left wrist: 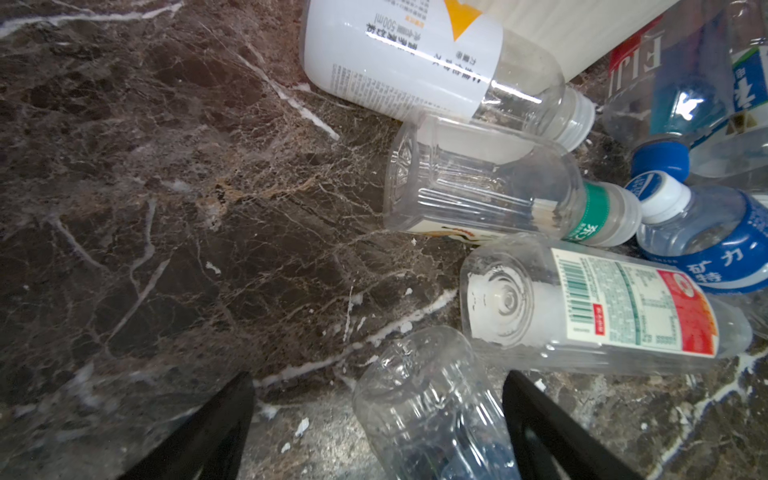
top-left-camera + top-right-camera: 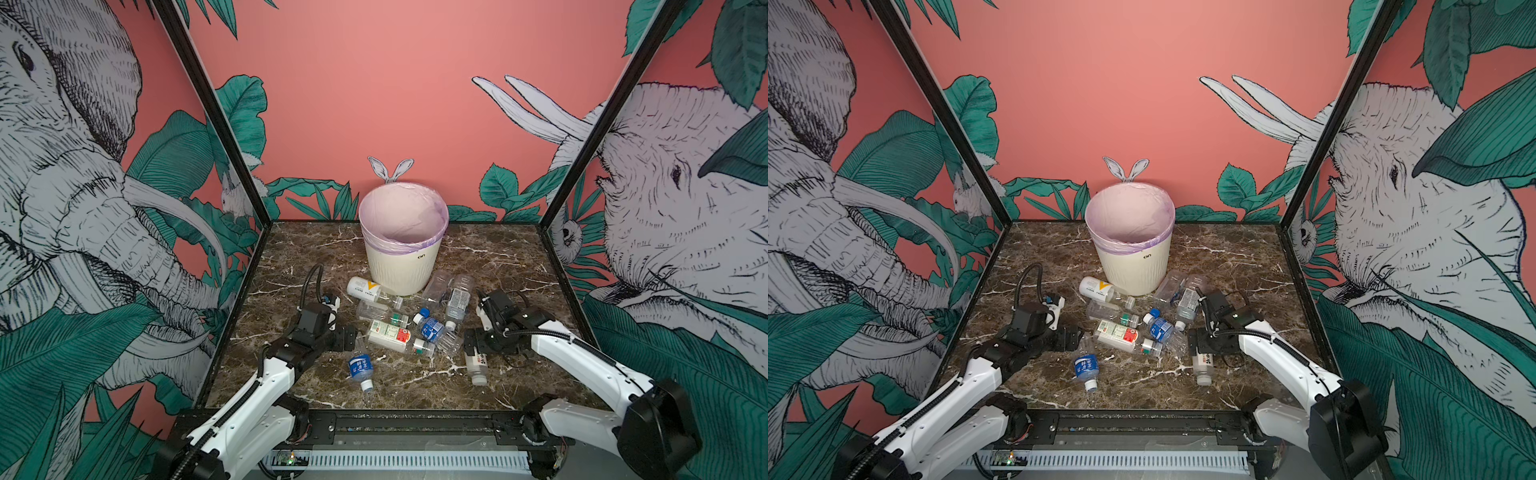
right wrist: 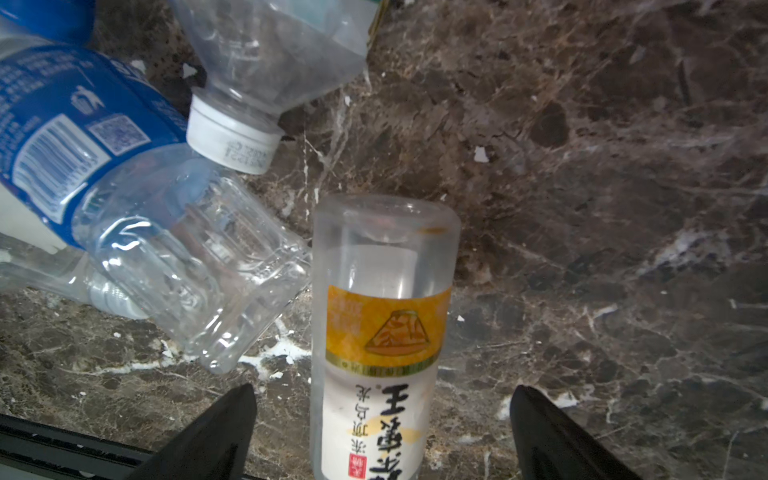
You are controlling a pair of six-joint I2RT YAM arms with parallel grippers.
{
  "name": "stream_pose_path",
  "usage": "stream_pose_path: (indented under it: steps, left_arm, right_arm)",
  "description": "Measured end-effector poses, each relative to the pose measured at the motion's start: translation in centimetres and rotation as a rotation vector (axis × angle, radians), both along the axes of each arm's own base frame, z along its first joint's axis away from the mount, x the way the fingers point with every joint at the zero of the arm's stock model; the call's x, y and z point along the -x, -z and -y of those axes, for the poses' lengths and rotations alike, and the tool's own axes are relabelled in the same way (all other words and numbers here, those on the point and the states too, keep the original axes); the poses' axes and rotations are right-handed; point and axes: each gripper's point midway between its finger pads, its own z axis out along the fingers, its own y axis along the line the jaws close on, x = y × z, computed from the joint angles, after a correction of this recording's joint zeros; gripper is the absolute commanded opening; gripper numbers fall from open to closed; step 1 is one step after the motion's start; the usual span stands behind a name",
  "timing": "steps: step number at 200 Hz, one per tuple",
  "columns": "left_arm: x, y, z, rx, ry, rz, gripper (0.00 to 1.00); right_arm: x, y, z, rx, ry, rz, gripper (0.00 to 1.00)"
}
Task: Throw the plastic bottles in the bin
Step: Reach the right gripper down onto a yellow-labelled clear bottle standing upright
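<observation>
left pincer [image 1: 378, 380]: astride blue-label bottle [image 1: 428, 399] | right pincer [image 3: 383, 390]: astride yellow-label bottle [image 3: 384, 328]

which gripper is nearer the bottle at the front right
Right. The right gripper is open with that bottle lying between its fingers, not yet clamped. The left gripper is farther off on the left side, open around a blue-label bottle.

Under the left claw [image 1: 380, 399] and the right claw [image 3: 384, 399] lies a dark brown marble counter [image 2: 478, 249] veined in white; beyond both claws rises a coral-pink back wall [image 2: 374, 104] with teal leaves [image 2: 245, 112] and painted rabbit ears [image 2: 390, 168]; outward of each claw stand animal-sketched side walls [image 2: 62, 166] edged by black posts [image 2: 208, 112]; the light is soft and even.
</observation>
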Motion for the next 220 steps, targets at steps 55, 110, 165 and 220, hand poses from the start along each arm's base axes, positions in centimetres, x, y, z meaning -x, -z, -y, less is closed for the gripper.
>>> stream_pose_path:
  steps: [55,110,165,220]
  left_arm:
    - [-0.2,-0.1,0.0,-0.002,-0.004,0.009,0.94]
    - [-0.2,-0.2,0.0,-0.002,-0.003,0.012,0.93]
    - [-0.1,0.1,-0.1,-0.003,-0.003,0.009,0.93]
    - [-0.1,0.1,-0.1,-0.003,-0.003,0.01,0.93]
  right_arm:
    - [0.1,2.3,-0.2,0.034,-0.006,-0.068,0.9]
    - [0.2,3.9,-0.2,0.054,-0.003,-0.107,0.84]
    - [0.1,5.3,-0.3,0.077,-0.005,-0.145,0.81]
    - [0.1,5.5,-0.2,0.094,-0.007,-0.149,0.79]
